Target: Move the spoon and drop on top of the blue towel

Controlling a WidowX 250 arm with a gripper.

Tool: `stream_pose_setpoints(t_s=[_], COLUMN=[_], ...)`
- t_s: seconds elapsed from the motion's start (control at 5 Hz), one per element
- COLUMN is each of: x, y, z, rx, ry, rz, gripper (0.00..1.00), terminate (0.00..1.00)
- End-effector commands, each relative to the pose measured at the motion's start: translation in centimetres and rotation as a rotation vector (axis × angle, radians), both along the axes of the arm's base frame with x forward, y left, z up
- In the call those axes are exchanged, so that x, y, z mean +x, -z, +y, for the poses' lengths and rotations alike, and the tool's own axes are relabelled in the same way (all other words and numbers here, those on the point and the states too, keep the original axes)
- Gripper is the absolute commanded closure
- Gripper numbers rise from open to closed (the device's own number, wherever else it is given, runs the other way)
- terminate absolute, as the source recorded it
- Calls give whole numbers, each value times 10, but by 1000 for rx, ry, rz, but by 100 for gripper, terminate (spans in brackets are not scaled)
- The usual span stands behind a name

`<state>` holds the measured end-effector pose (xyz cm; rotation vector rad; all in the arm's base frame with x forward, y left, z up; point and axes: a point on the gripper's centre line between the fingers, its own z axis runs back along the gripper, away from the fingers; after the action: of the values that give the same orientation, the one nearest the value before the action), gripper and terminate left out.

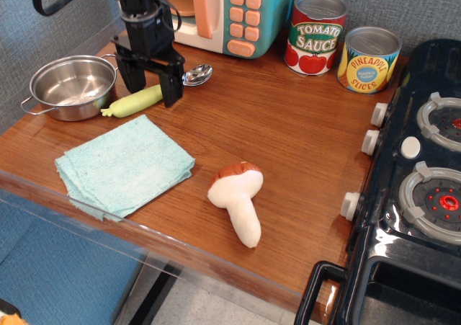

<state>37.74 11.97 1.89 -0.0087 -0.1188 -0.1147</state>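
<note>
1. Claw (149, 82) hangs low over the far left part of the wooden surface (288, 130), its two black fingers (171, 86) spread apart and pointing down, gripping nothing.
2. Its fingers straddle the spoon (148, 93): one stands on the far side of the handle toward the pot, the other on the near side where the handle meets the bowl. Whether either finger touches the spoon cannot be told.
3. Spoon lies flat on the surface near the far left corner, yellow-green handle pointing toward the left edge and silver bowl pointing toward the back edge.
4. Steel pot (68, 87) sits just left of the spoon, at the left edge; the handle's tip is just beside its wall.
5. Blue towel (122, 166) lies folded near the front left corner, on the near side of the spoon and apart from it.
6. Plush mushroom (239, 195) lies on its side near the front edge, right of the towel.
7. Toy microwave (223, 11) stands at the back edge behind the claw, with a tomato sauce can (315, 33) and a pineapple can (369, 58) further right.
8. Toy stove (410, 195) butts against the right edge.
</note>
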Motion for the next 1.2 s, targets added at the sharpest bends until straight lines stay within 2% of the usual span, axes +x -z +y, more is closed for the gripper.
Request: stream_pose_setpoints(t_s=[0.0, 0.2, 0.4, 0.6, 0.8, 1.0], x=[5, 5, 9, 17, 1, -31], y=[-12, -13, -28, -63, -98, -94], z=[2, 1, 4, 13, 12, -1], rx=[7, 27, 64, 98, 115, 91], ry=[10, 25, 34, 49, 62, 94], rz=[-42, -23, -44, -135, -216, -181], gripper=[100, 100, 100, 100, 100, 100], terminate=[0, 0, 0, 0, 0, 0])
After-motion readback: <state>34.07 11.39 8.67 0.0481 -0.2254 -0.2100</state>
